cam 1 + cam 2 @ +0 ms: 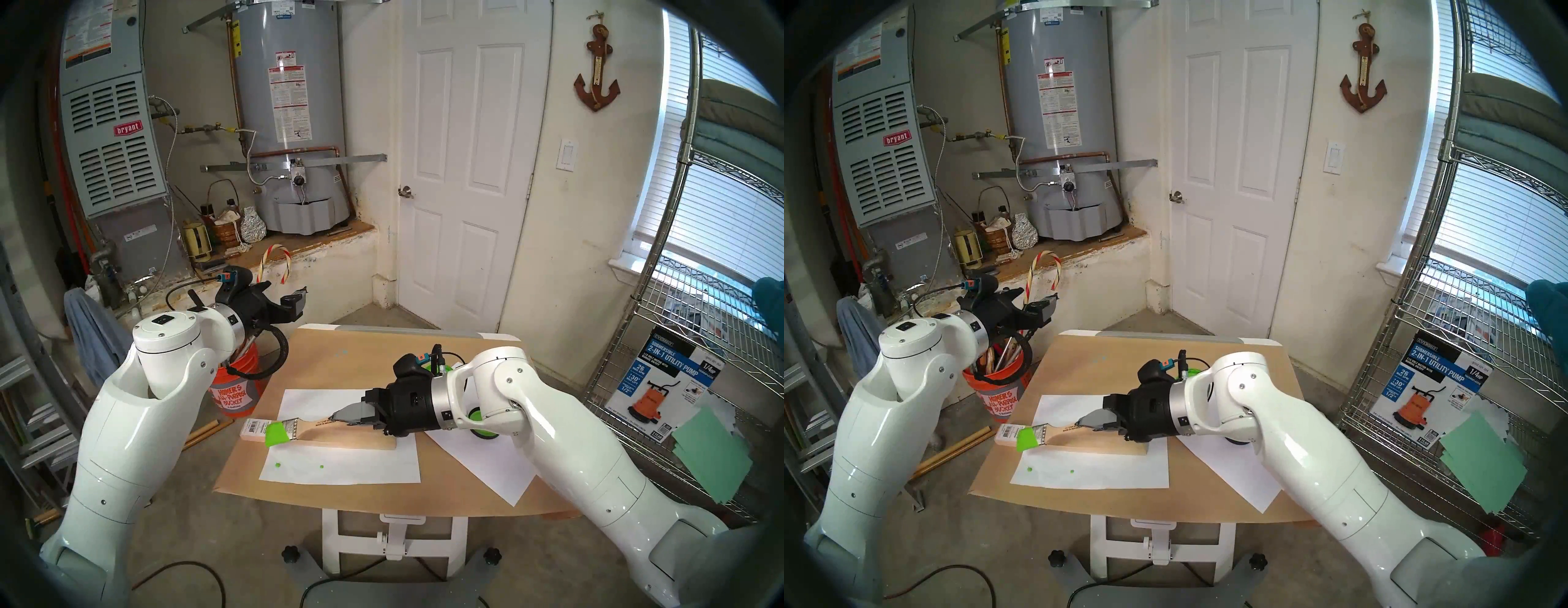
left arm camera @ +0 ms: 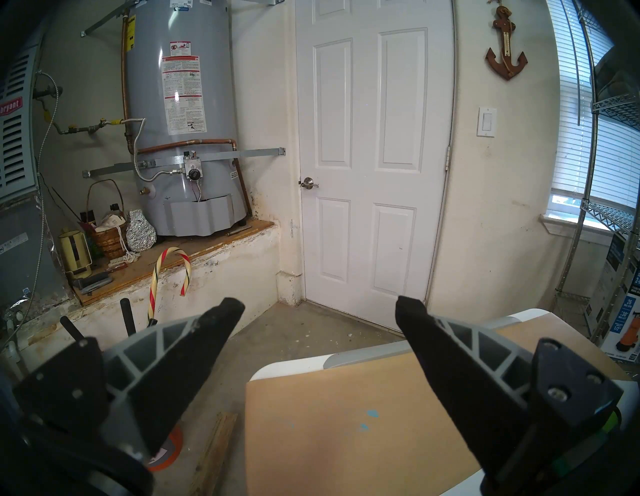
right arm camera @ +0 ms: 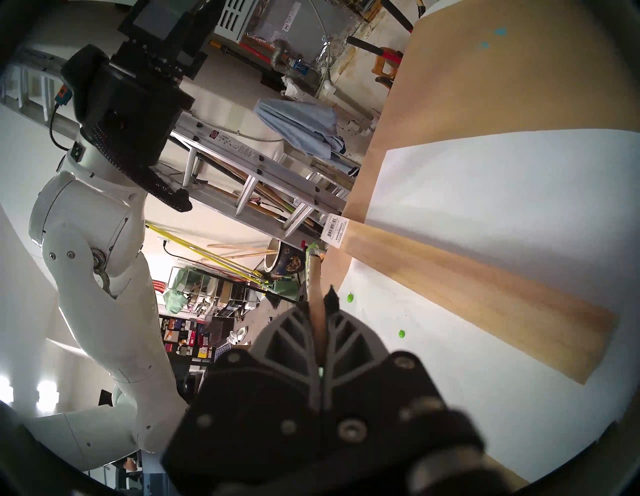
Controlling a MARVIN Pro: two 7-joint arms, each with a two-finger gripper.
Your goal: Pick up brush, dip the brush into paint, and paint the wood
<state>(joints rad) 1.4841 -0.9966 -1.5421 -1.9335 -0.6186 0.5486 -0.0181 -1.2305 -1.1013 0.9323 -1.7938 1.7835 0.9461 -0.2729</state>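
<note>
Your right gripper (image 1: 339, 418) had its fingers (image 3: 291, 332) clamped tight on the brush (image 1: 303, 429) handle, no gap to spare. The brush was held in the air above the wood (image 1: 339, 441), handle running back into the fingers, ferrule and green-coated bristles out toward the wood's barcode-sticker end. From the head views the bristles looked to be on or just above the wood beside the sticker; from the right wrist view you could see they were clear of it. The wood's visible face was bare in the right wrist view (image 3: 485, 291). The wood rested on a white paper sheet (image 1: 382, 467) on the paper-covered tabletop (image 1: 322, 352). Two green paint drops (image 1: 278, 465) sat on that sheet, on the near side of the wood. A green-and-black paint container (image 1: 481, 424) sat beyond the wood's far end, mostly hidden behind your right wrist. Your left gripper (image 2: 318, 311) had its fingers spread wide, holding nothing, raised well apart from the wood, off the tabletop's far left corner above the orange bucket (image 1: 235, 390).
</note>
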